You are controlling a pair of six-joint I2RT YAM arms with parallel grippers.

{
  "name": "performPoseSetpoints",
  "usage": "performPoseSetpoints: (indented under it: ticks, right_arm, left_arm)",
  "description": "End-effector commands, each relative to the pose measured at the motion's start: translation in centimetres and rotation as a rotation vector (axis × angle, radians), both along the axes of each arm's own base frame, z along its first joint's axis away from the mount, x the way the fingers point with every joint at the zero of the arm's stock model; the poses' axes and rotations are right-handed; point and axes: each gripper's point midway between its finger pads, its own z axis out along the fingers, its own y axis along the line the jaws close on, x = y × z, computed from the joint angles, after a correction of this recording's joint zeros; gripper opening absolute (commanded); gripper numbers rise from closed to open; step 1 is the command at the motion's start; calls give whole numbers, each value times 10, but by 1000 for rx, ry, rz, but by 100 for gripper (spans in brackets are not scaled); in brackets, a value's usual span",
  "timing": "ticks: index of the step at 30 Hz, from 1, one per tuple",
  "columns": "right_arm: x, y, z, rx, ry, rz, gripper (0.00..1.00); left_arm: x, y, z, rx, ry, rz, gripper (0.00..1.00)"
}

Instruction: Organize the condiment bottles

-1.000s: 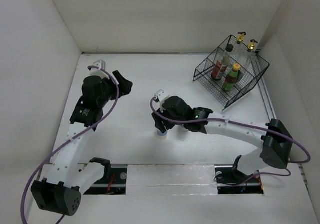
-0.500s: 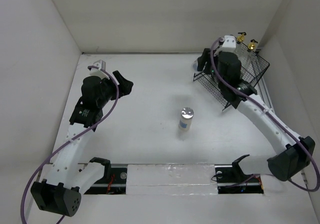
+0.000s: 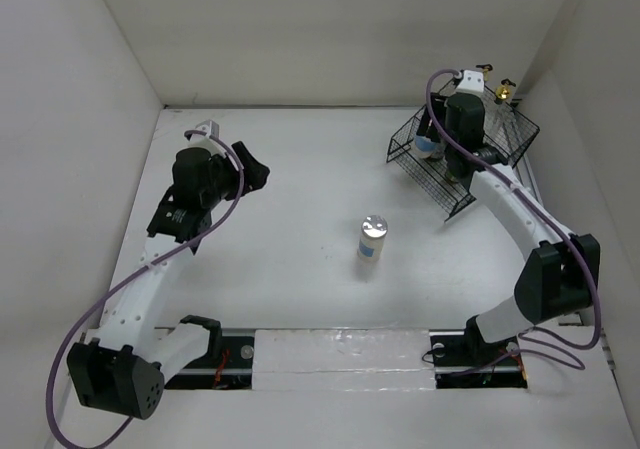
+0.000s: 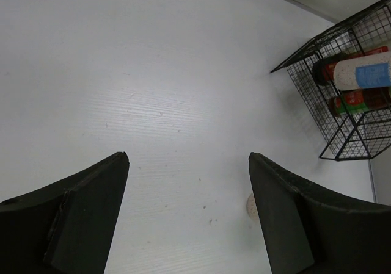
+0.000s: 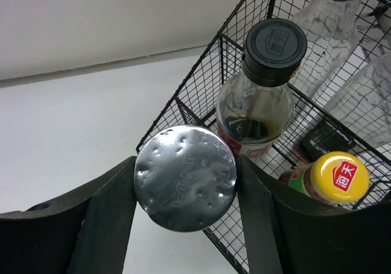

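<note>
Right pincer: half closed on a silver-topped shaker, with one finger flat against each side of its body. The hold looks firm.
Why held so: a side grip leaves the base free, so the shaker can go straight down. I take this as the carry-in step.
Shaker's place: between the fingers, over the near corner of the wire basket. I cannot tell whether it is inside the rim or just outside it, and it does not look set down yet.
Beyond the pincer: a black-capped bottle of dark sauce stands upright in the basket, close behind the held shaker.
To the pincer's right: a yellow-capped bottle stands in the basket. Further back are two clear glass cruets, packed along the rear.
In the way: the black-capped bottle crowds the spot ahead, so the free gap looks narrow. The rim wire below could catch the shaker's base on the way down.
Second shaker: upright on the desk, well apart from the right pincer and outside the basket. It is probably next in line.
Left pincer: spread wide and holding nothing. It hangs over bare desk, far from the basket and clear of the other arm.
</note>
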Motion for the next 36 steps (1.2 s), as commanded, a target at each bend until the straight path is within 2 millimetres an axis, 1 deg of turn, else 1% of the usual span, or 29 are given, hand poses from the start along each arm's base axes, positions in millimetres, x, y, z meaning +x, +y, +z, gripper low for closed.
performPoseSetpoints:
  ticks: [1, 3, 7, 8, 10, 11, 12, 13, 14, 15, 16, 17, 19, 20, 21, 22, 23, 24, 25, 26, 27, 28, 30, 31, 32, 33, 34, 35, 36]
  right_arm:
    - [14, -3, 69, 50, -228, 6, 48]
    - [21, 3, 51, 48, -197, 32, 48]
    - [30, 6, 19, 48, -138, 29, 48]
    - [32, 6, 13, 46, -128, 29, 48]
    - [35, 8, 1, 50, -109, 27, 48]
    - [37, 8, -6, 56, -96, 24, 48]
    - [40, 9, -8, 57, -97, 24, 49]
    - [40, 9, -8, 57, -97, 24, 49]
    - [42, 11, -14, 56, -85, 33, 49]
    - [42, 11, -14, 56, -85, 33, 50]
    - [42, 16, -19, 55, -76, 42, 51]
    - [41, 16, -24, 52, -65, 42, 51]
    - [42, 16, -29, 59, -57, 39, 57]
    - [42, 16, -29, 59, -57, 39, 59]
    - [42, 16, -29, 59, -57, 39, 61]
    - [44, 17, -35, 57, -45, 39, 62]
    - [44, 17, -35, 57, -45, 39, 66]
    - [43, 17, -37, 55, -36, 39, 68]
    - [43, 17, -37, 55, -36, 39, 70]
    - [41, 16, -28, 58, -52, 39, 75]
    - [40, 21, -28, 59, -52, 48, 77]
    - [37, 23, -18, 61, -72, 48, 79]
    - [30, 21, -2, 67, -99, 48, 85]
    - [26, 27, 0, 70, -95, 69, 87]
    - [23, 31, 7, 73, -108, 79, 89]
    - [18, 30, 22, 79, -133, 79, 93]
    - [15, 36, 28, 83, -144, 93, 95]
    - [9, 43, 29, 84, -133, 117, 96]
    - [8, 43, 37, 88, -150, 118, 96]
  left_arm:
    - [6, -3, 14, 8, -46, -16, 75]
    - [10, 0, 10, 18, -35, 2, 75]
    - [15, 5, -2, 50, -4, 31, 75]
    - [16, 7, -3, 63, -7, 37, 75]
    - [20, 13, -14, 86, 26, 68, 75]
    - [21, 15, -15, 93, 36, 77, 75]
    - [23, 15, -14, 116, 29, 85, 75]
    - [19, 2, -24, 151, 66, 66, 75]
    - [22, 8, -28, 215, 71, 118, 75]
    - [22, 4, -25, 236, 72, 123, 75]
    - [21, 2, -31, 253, 88, 121, 75]
    - [21, 2, -31, 254, 88, 121, 75]
    - [21, 2, -31, 254, 88, 121, 75]
    - [14, -12, -32, 278, 85, 92, 75]
    - [14, -6, -34, 367, 81, 154, 77]
    - [10, -12, -38, 421, 92, 156, 77]
    - [2, -20, -44, 540, 115, 173, 79]
    - [-2, -21, -43, 606, 124, 184, 80]
    - [-4, -24, -41, 625, 128, 212, 80]
    - [-3, -28, -30, 626, 111, 215, 80]
    - [-1, -33, -23, 590, 87, 212, 80]
    - [-2, -48, -18, 532, 73, 134, 80]
    - [-6, -59, -14, 468, 48, 72, 80]
    - [-10, -62, -6, 429, 26, 52, 80]
    - [-11, -61, -3, 417, 13, 55, 80]
    - [-14, -62, -10, 413, 20, 39, 80]
    - [-16, -62, -1, 377, -14, 38, 80]
    - [-18, -64, -1, 357, -23, 22, 81]
    - [-20, -66, -1, 342, -30, 10, 81]
